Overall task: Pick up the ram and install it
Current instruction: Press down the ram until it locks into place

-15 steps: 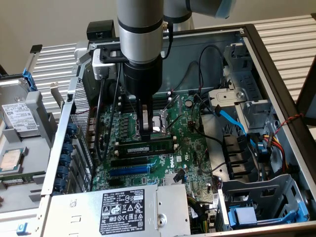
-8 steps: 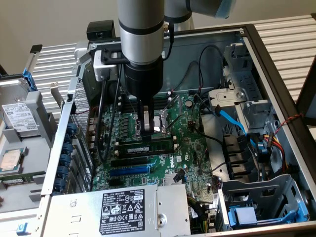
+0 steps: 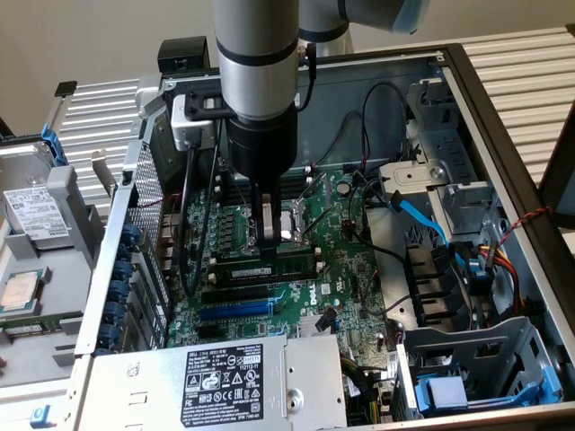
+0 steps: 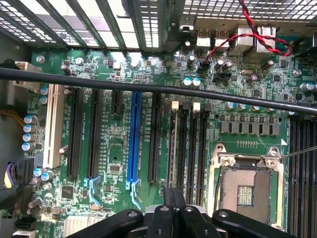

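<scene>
The motherboard lies in the open case. The ram sits in a slot beside the CPU socket, under the closed, empty gripper. Uneven pressing could leave it half-seated.

The robot's arm points straight down. It is a thick grey tube with a black part below it. At the bottom sits the end effector, hanging low. In the wrist view, its two black fingers press flat together, with no gap between them.
</scene>
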`<control>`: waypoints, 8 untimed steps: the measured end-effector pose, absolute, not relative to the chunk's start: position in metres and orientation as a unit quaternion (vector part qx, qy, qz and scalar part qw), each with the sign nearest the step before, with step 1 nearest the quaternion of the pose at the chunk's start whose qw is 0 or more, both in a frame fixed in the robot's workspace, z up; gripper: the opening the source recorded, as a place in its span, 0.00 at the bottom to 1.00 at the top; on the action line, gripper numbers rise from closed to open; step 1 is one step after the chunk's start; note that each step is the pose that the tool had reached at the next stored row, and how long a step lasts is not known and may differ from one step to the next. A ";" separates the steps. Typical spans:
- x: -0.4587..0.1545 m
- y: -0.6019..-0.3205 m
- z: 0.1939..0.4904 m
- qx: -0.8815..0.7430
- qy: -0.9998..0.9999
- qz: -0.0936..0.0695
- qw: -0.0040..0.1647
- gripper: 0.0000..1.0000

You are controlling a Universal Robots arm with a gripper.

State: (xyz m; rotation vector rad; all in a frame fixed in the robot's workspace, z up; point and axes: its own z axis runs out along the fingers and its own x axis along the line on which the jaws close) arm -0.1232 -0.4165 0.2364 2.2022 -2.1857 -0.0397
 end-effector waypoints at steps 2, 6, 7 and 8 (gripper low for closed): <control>-0.123 -0.416 0.235 0.710 -0.704 -0.013 0.019 0.11; -0.123 -0.416 0.234 0.710 -0.704 -0.013 0.019 0.11; -0.123 -0.416 0.234 0.710 -0.704 -0.013 0.019 0.11; -0.123 -0.416 0.233 0.710 -0.704 -0.013 0.019 0.11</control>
